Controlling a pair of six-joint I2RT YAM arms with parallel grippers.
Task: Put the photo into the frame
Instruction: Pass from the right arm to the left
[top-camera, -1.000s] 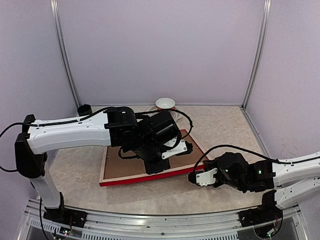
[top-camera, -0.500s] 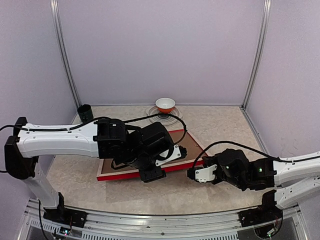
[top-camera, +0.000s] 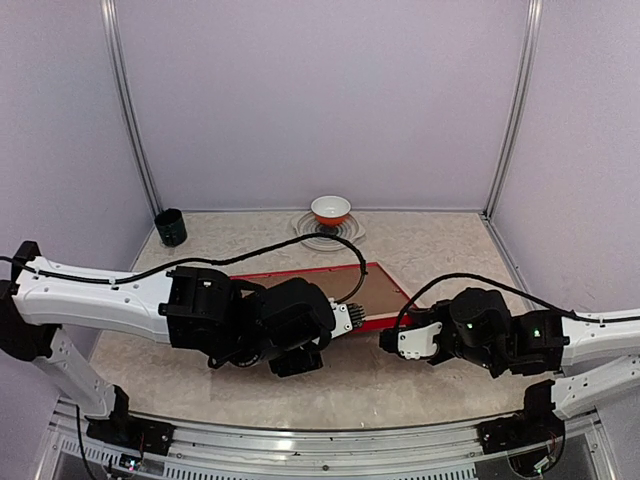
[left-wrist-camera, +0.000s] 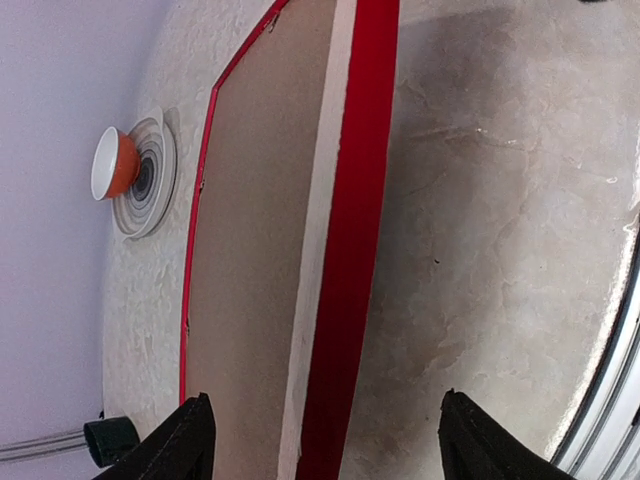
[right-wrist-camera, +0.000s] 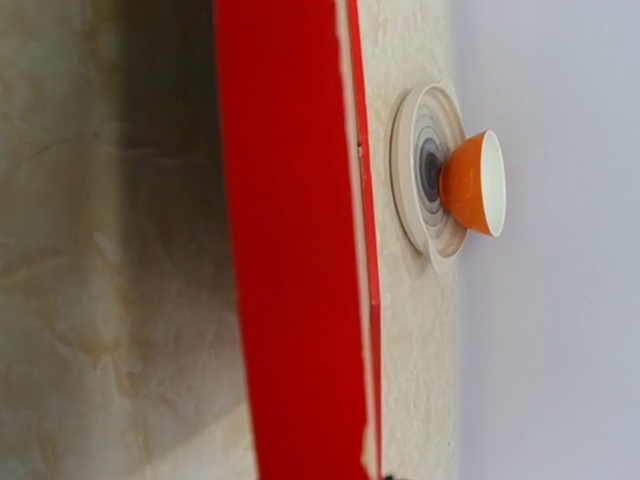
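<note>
The frame (top-camera: 380, 322) lies back side up on the table, its red near edge raised off the surface with a shadow under it. A brown backing board (top-camera: 372, 290) fills its back. The photo is hidden. My right gripper (top-camera: 392, 340) is shut on the frame's near right corner; in the right wrist view the red edge (right-wrist-camera: 290, 250) runs down to the jaws. My left gripper (top-camera: 345, 318) hangs open in front of the near edge. In the left wrist view the frame (left-wrist-camera: 355, 230) passes between the spread fingertips (left-wrist-camera: 195, 440) without touching them.
An orange bowl (top-camera: 330, 209) sits on stacked patterned plates (top-camera: 328, 234) at the back wall, also shown as the bowl (left-wrist-camera: 115, 163) and the bowl (right-wrist-camera: 470, 183). A dark cup (top-camera: 170, 226) stands at the back left. A metal rail (left-wrist-camera: 620, 380) runs along the table's near edge.
My left gripper has opened but has hardly moved from its place. The frame's near edge has risen, so the frame looks narrower from above. The right gripper keeps its hold.
</note>
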